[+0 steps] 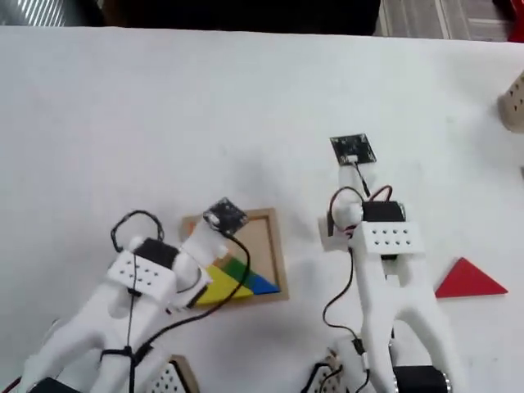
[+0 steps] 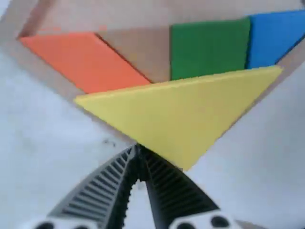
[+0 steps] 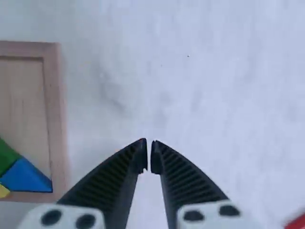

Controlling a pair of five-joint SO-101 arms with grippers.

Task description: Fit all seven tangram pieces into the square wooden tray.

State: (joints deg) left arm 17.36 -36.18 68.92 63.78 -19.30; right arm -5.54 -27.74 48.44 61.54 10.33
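The left claw [image 2: 138, 160] is closed, tips at the yellow triangle's [image 2: 181, 114] edge by the wooden tray [image 2: 40, 69] rim. We see the right claw [image 3: 148, 160] closed above the bench [image 3: 214, 71].

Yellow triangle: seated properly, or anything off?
Not seated: the yellow triangle lies across the rim of the wooden tray, one corner overhanging the table by the left gripper. A red triangle lies on the table, apart from the tray.
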